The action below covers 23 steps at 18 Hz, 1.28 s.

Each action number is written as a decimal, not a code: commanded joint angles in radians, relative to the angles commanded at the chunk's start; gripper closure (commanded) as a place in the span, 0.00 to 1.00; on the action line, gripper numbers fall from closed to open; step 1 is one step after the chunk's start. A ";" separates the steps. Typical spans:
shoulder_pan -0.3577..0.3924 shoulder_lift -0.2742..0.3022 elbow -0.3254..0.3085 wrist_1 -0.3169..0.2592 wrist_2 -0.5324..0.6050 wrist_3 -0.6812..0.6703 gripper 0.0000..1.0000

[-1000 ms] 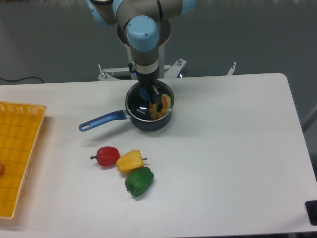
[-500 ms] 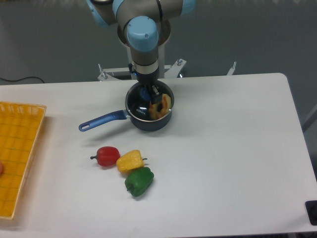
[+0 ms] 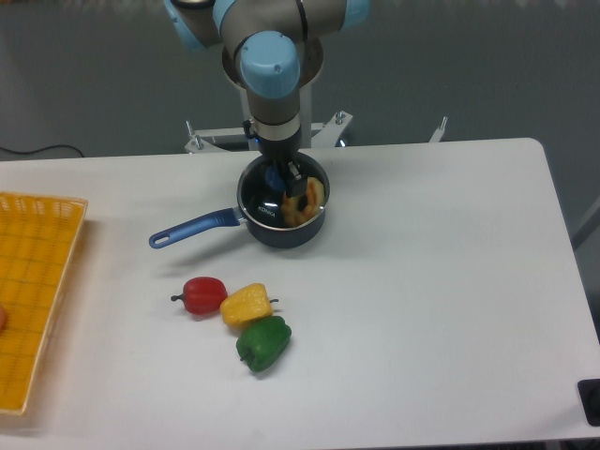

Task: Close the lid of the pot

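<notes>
White counter [image 3: 422, 281]: lid [image 3: 267, 208] sits over pot [image 3: 281, 230], gripper [image 3: 283, 178] straight down at its centre, presumably on the knob; can't tell jaws' opening.

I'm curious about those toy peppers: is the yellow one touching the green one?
Touching. The fixed camera shows the yellow pepper pressed against the top of the green pepper, with no strip of white table between them.
</notes>
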 joint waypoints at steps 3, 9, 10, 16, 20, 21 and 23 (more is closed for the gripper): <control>0.000 0.000 0.000 0.000 -0.002 0.000 0.34; 0.000 0.000 0.000 0.000 0.000 0.000 0.30; 0.000 0.000 -0.002 0.000 0.000 0.000 0.28; -0.003 0.000 -0.002 0.000 0.000 0.000 0.25; -0.008 0.000 -0.002 0.000 0.011 -0.015 0.25; -0.009 0.000 -0.002 0.000 0.020 -0.018 0.25; -0.015 0.000 0.002 0.000 0.023 -0.025 0.24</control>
